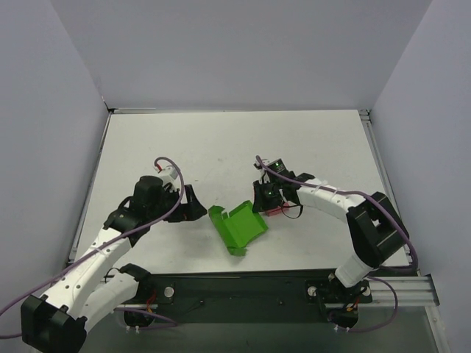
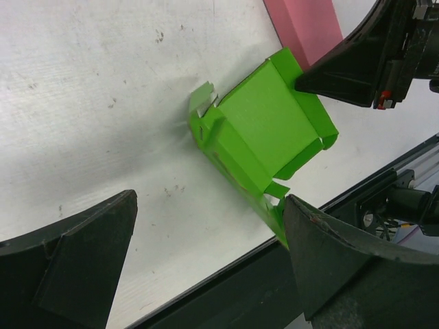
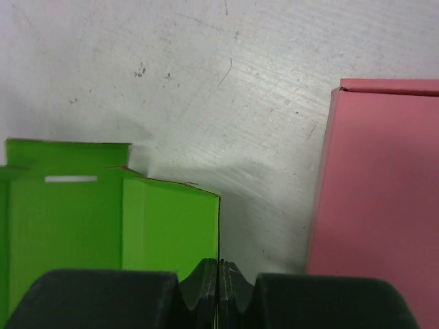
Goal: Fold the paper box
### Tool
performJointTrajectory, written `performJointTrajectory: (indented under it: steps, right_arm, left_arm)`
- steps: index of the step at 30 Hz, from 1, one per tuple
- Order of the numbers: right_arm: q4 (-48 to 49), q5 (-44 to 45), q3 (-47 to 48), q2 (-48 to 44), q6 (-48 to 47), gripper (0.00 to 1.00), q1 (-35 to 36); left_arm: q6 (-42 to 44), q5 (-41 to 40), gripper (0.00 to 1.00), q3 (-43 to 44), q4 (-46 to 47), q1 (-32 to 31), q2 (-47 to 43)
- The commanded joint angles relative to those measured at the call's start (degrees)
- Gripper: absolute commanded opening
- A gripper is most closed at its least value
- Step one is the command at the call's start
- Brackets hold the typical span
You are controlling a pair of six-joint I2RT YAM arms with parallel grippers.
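right up close, the right gripper (image 3: pixel 219 288) has its two dark pads pressed flat together, and the thin right-hand edge of the paper box (image 3: pixel 103 226) runs straight down into the seam between them, so it looks pinched on that flap. the left gripper (image 2: pixel 209 205) hangs just beside the box with its jaws wide apart, holding nothing. the box sits on the table (image 3: pixel 240 82) between the two arms, toward the near edge, half-formed, with one panel tilted up and its tabs sticking out.

what worries me is that the grip is only on an edge. a pull at an angle could crease the card off its score line or slide the whole light box over the smooth tabletop, since nothing pins it down. the pink box (image 3: pixel 384 205) lies flat just beside the right gripper and could get nudged.

the green card is thin, matte and sharply creased, with a narrow slot cut in one panel. the white tabletop is scuffed and speckled. the pink box has crisp, straight edges.
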Motion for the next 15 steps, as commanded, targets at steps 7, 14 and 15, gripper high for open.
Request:
performJointTrajectory:
  steps: [7,14,15]
  right_arm:
    - [-3.0,26.4,-2.4,-16.5,16.5,0.0,9.5]
    - [4.2,32.7,-8.8,-21.1,23.2,0.0,12.3]
    - [5.8,32.7,-9.4,-21.7,23.5,0.0,12.3]
  left_arm:
    - [6.2,-3.3,0.97,11.3,-0.8,-1.8,5.9]
    - [5.9,-13.2,0.97,11.2,0.5,-11.7,12.6]
    - [5.6,-16.4,0.97,10.8,0.3,-12.4,13.0]
